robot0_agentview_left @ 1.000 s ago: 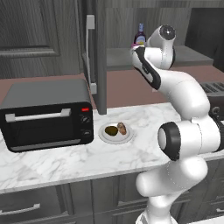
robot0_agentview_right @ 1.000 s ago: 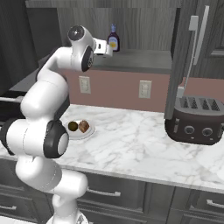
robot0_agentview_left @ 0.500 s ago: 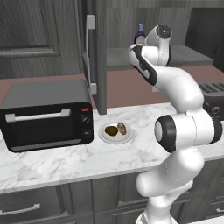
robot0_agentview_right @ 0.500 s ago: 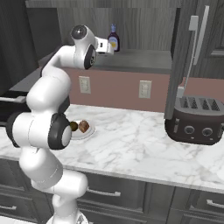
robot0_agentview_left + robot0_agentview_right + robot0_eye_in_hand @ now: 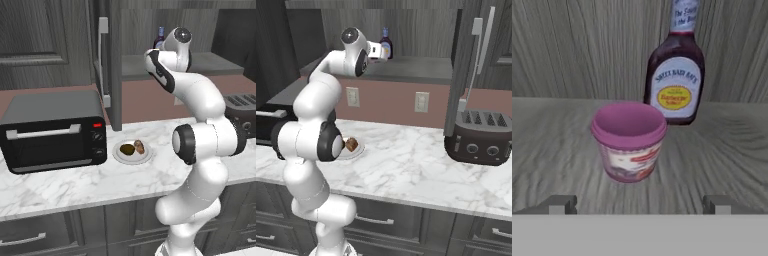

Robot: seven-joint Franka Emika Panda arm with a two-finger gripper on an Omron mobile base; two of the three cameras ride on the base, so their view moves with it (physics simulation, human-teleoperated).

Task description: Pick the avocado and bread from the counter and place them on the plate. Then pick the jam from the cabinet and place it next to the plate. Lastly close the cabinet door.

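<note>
The jam [image 5: 629,142], a squat pink-purple jar, stands on the cabinet's grey shelf [image 5: 722,150], just ahead of my open gripper [image 5: 639,206] and slightly left of centre. Nothing sits between the fingertips [image 5: 559,205]. From the right base view, the gripper [image 5: 379,51] reaches onto the shelf [image 5: 416,67] beside the dark bottle [image 5: 386,47]. The plate [image 5: 145,157] rests on the white marble counter [image 5: 75,185], holding the dark avocado [image 5: 127,149] and the tan bread [image 5: 139,146]. The cabinet door [image 5: 114,75] hangs open, its silver handle [image 5: 103,55] facing me.
A dark bottle with a yellow label [image 5: 674,75] stands right behind the jam, to its right. A black toaster oven [image 5: 52,130] sits left of the plate. A dark toaster [image 5: 481,137] is on the counter to the right, below the open door [image 5: 471,65].
The arm has pushed a little further in over the cabinet shelf. The gripper stays open and nothing else has moved.
</note>
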